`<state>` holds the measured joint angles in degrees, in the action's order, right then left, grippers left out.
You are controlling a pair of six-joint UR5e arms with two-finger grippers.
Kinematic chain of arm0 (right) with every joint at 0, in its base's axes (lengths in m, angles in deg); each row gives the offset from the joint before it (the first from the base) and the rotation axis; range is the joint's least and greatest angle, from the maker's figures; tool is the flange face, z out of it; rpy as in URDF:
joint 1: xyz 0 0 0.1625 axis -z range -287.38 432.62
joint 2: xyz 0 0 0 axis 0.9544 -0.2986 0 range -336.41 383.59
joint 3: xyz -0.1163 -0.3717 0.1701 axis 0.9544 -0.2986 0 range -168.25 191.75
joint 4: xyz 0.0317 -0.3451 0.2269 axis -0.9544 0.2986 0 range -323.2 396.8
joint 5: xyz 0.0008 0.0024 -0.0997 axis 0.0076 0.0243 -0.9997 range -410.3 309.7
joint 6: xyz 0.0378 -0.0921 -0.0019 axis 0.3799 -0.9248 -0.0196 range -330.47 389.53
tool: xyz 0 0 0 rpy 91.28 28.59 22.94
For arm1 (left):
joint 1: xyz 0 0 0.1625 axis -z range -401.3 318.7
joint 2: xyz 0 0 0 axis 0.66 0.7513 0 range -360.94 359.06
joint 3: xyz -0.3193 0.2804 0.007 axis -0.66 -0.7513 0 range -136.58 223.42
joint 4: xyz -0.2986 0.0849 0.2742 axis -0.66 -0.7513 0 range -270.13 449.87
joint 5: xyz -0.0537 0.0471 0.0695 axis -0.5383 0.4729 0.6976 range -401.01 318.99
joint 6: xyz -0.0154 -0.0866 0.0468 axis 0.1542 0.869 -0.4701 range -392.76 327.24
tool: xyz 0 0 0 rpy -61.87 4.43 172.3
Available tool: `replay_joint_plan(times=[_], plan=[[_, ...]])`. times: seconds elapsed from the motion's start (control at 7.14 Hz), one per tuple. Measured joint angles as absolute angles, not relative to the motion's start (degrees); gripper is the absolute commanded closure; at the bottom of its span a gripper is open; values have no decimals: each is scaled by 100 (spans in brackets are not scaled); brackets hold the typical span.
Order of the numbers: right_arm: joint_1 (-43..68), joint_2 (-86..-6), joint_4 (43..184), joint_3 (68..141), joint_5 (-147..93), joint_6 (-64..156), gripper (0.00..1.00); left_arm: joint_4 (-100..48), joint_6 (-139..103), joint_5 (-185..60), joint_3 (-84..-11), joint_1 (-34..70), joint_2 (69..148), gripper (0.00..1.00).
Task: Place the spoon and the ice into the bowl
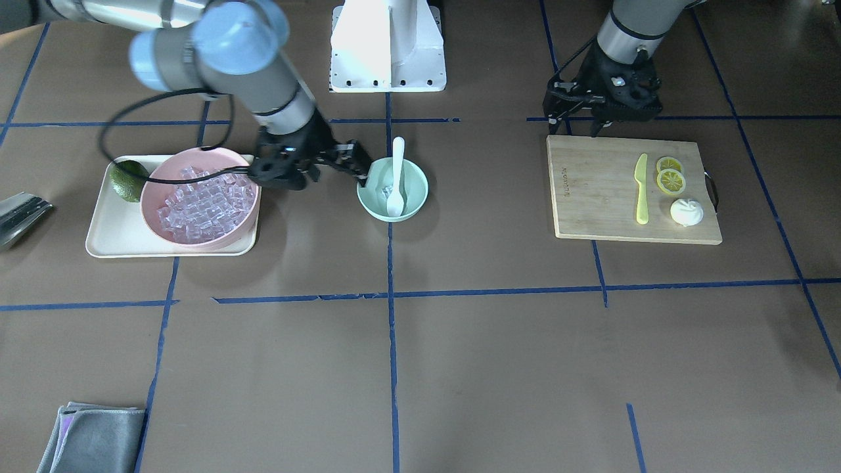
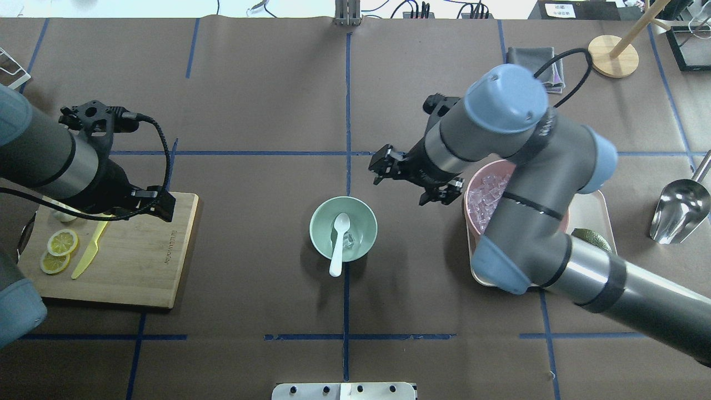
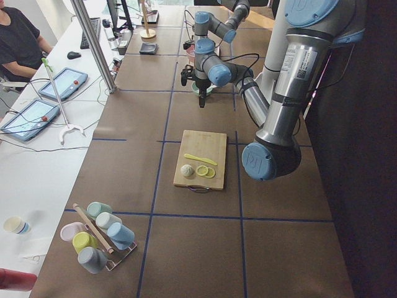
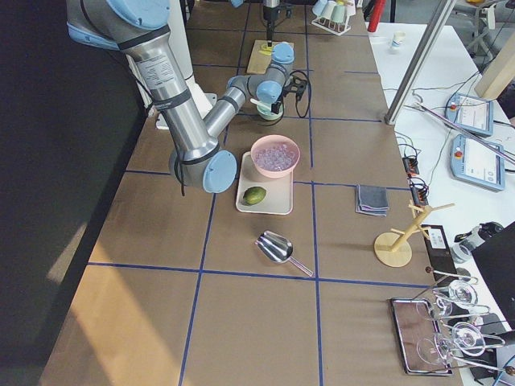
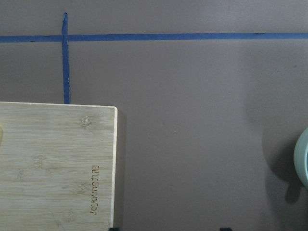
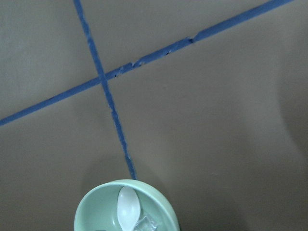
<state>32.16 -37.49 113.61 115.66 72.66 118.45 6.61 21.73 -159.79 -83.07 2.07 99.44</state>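
The mint-green bowl [image 2: 324, 219] stands at the table's middle. The white spoon [image 2: 338, 243] lies in it, scoop down, with its handle leaning over the near rim. One clear ice cube [image 2: 349, 240] lies beside the scoop. The bowl [image 1: 416, 187], spoon [image 1: 397, 172] and ice [image 1: 387, 192] also show in the front view. My right gripper [image 2: 379, 167] is open and empty, just beyond the bowl's far right side. The right wrist view shows the bowl [image 6: 94, 204] and spoon [image 6: 128, 208] below. My left gripper [image 2: 162, 208] is open and empty over the cutting board's corner.
A pink bowl [image 1: 158, 187] full of ice cubes [image 1: 200, 205] sits on a cream tray [image 1: 112, 240] with an avocado [image 1: 128, 179]. The cutting board [image 1: 591, 197] holds a yellow-green knife [image 1: 641, 187], lemon slices [image 1: 670, 176] and a white bun [image 1: 686, 211]. A metal scoop [image 2: 680, 205] lies at the right.
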Motion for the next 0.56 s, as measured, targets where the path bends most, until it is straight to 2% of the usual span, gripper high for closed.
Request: replay_joint_plan(times=[0.28,0.56], plan=[[2235,-4927,11367,12152,7836,10847,1,653,1061,-16167,-8493,813,9182,21],[1303,-6328,11359,12484,8006,8857,1,730,-1010,-16672,-8362,2094,8465,21]])
